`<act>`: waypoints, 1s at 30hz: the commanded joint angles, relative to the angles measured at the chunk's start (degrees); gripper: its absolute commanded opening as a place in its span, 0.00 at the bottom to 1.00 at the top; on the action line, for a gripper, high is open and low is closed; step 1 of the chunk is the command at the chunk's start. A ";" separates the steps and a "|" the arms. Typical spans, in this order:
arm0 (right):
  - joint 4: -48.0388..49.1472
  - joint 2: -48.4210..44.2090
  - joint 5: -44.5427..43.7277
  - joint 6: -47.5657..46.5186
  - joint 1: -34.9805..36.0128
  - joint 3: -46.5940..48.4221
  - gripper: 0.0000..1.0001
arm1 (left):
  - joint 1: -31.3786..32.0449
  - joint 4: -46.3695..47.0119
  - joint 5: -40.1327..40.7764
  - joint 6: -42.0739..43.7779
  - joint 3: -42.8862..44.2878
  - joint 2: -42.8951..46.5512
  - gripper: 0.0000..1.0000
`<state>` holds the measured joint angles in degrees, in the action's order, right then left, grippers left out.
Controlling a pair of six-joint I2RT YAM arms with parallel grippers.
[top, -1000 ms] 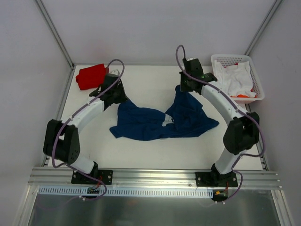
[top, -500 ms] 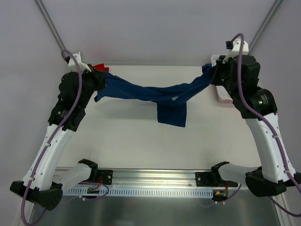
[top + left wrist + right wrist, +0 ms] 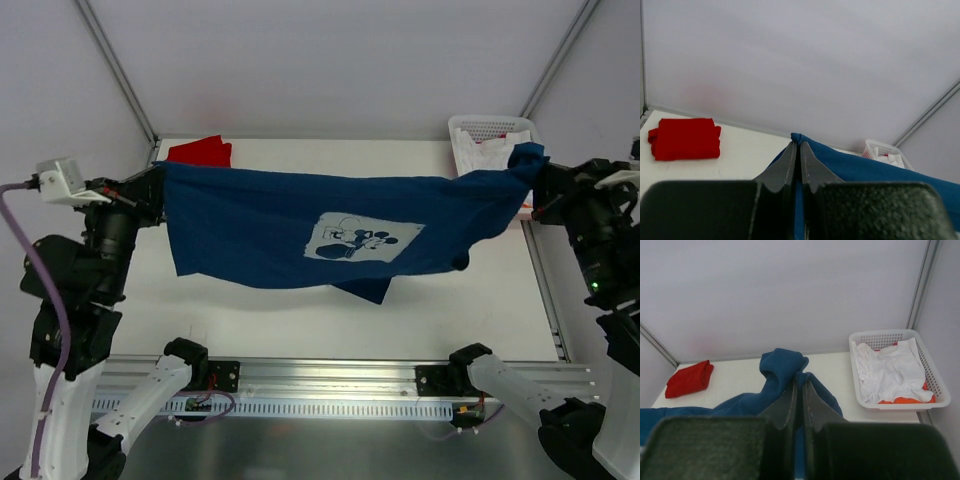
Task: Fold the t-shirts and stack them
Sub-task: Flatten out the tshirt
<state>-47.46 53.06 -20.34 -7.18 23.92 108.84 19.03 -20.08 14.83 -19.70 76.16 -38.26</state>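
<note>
The navy t-shirt [image 3: 300, 225] hangs spread in the air above the table [image 3: 300, 320], its print facing the overhead camera; the left gripper [image 3: 796, 146] pinches its left end, jaws closed tight on the cloth; the right gripper [image 3: 800, 380] pinches the right end likewise, where the fabric bunches. The red t-shirt [image 3: 200, 152] lies folded at the far left corner; a white basket [image 3: 480, 120] of other cloth sits far right, near the right grip. The step looks like spreading before the lay-down; doing it well likely means holding both ends level and taut, lowering the hanging hem first so it drags flat, and watching the doubled flap below the print, which could crease; the right end should clear the basket.
</note>
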 commanded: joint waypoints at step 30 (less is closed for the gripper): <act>12.66 -6.57 7.42 1.29 0.16 3.22 0.00 | -0.31 -2.59 7.23 -5.60 -6.89 29.12 0.00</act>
<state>-39.18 43.75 -10.68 -5.58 24.10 109.45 19.05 -23.49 15.84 -24.10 71.29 -10.72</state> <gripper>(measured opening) 0.033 0.014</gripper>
